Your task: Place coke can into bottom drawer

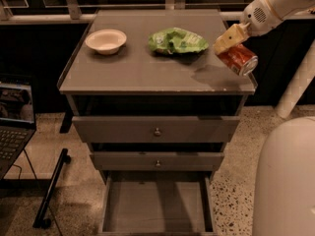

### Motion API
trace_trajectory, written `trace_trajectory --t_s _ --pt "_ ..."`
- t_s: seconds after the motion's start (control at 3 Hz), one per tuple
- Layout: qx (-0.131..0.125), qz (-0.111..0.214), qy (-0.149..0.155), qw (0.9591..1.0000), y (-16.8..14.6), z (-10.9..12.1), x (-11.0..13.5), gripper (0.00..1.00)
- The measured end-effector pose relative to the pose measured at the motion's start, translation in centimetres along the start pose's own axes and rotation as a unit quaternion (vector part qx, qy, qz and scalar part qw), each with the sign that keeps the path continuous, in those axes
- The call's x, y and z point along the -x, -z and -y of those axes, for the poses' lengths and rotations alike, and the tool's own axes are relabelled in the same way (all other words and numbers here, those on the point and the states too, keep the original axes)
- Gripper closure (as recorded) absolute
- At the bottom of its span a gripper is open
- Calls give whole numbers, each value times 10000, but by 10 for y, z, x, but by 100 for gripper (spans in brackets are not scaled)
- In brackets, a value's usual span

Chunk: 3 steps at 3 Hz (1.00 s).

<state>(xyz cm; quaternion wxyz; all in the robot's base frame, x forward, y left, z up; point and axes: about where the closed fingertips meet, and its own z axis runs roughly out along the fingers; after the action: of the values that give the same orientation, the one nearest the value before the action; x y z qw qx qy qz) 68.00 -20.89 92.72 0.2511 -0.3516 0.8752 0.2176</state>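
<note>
- The robot's pale two-finger gripper [230,39] hung above the right front corner of the grey three-drawer cabinet [142,70], its cream fingers closed around the upper end of the small red-orange aluminium coke can [240,59].
- The can was tilted, silver end pointing down and to the right. It looked clear of the cabinet's top, with its shadow lying on the top beneath it.
- Judged from this, the pick-up was done: the can was in the grip and off the cabinet.
- The bottom drawer [157,208], the lowest wide grey tray of the cabinet, stood pulled out at the cabinet's foot, its flat floor bare, so no opening seemed needed.
- Left to do, by my reading: carry the can out past the cabinet's front edge, lower it in front of the two upper drawers, set it on the drawer floor, and release.
- The crumpled green chip bag [177,41] and the white bowl [105,40] rested on the cabinet's top, apart from the can.
</note>
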Motion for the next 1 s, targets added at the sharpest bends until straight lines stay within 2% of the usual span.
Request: trace_trajectory --t_s 0.33,0.67,1.0 --pt "647 336 148 9972 37 -31 -25 100" --pt "1417 1080 -34 9840 64 -57 -53 100" --pt "1867 1574 -303 9692 75 -74 -69 100"
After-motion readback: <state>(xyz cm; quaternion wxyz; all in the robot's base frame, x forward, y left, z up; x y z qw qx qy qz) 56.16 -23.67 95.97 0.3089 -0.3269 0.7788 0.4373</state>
